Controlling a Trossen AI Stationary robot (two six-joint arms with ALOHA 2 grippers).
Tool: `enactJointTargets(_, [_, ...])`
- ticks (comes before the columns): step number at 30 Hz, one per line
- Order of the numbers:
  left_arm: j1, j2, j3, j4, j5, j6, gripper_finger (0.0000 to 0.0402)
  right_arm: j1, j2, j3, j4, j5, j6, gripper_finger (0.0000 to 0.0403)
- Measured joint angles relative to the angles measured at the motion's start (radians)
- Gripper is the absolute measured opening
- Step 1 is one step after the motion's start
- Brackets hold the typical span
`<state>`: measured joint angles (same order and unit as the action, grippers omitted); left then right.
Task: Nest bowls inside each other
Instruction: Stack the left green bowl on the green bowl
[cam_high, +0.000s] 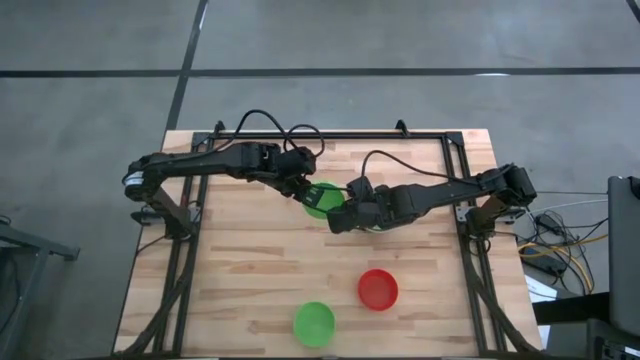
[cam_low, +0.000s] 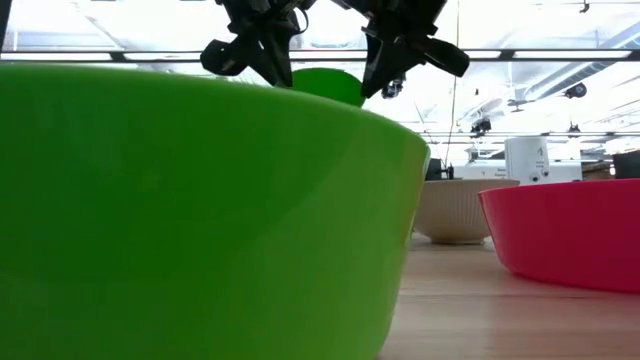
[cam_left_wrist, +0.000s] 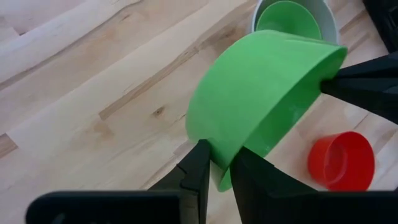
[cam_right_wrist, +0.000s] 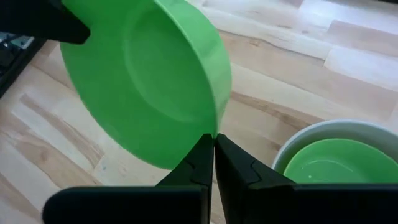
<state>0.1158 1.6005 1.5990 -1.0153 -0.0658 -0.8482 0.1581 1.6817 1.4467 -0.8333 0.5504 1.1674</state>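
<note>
A bright green bowl (cam_high: 320, 198) hangs tilted above the table's middle, between my two grippers. My left gripper (cam_high: 304, 186) is on its rim on the table's left side. My right gripper (cam_high: 343, 207) is shut on the opposite side of the rim. Below it a pale grey-white bowl (cam_right_wrist: 298, 140) stands on the table with another green bowl (cam_right_wrist: 342, 165) nested inside it. A red bowl (cam_high: 378, 288) and one more green bowl (cam_high: 313, 323) stand upright near the table's front edge. My left gripper has the held bowl's rim (cam_left_wrist: 219, 177) between its two fingers, one on the outer wall and one on the inner wall. The fingers slant down from the table's left side. The bowl is clear of the table, tilted. My right gripper pinches the rim (cam_right_wrist: 214, 132) between its two fingers, on the side opposite the left gripper. It slants down from the table's right side. The bowl's hollow faces this gripper's camera, and the bowl hangs clear above the wood.
Bare wooden tabletop (cam_high: 240, 270) lies to the left and front of the held bowl. In the low view the front green bowl (cam_low: 200, 200) fills the foreground, with the red bowl (cam_low: 570, 230) and the grey-white bowl (cam_low: 455, 210) behind it.
</note>
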Motion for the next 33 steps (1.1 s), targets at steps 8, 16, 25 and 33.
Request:
enactJointTargets(8, [0.000,-0.001,0.000,-0.005,0.005,0.000,0.0060,-0.011,-0.013,0.000,-0.002,0.002,-0.016,0.0008])
enactJointTargets(16, [-0.001,-0.001,0.000,-0.005,0.008,0.007,0.0060,-0.023,-0.014,0.000,-0.003,0.002,-0.023,0.0008])
enactJointTargets(25, [0.000,-0.001,0.000,0.009,0.007,0.009,0.0060,-0.021,-0.015,0.000,-0.002,-0.001,-0.027,0.0008])
enactJointTargets(33, [0.000,-0.001,0.000,0.003,0.005,0.008,0.0053,-0.021,-0.015,0.000,0.023,-0.002,-0.036,0.0008])
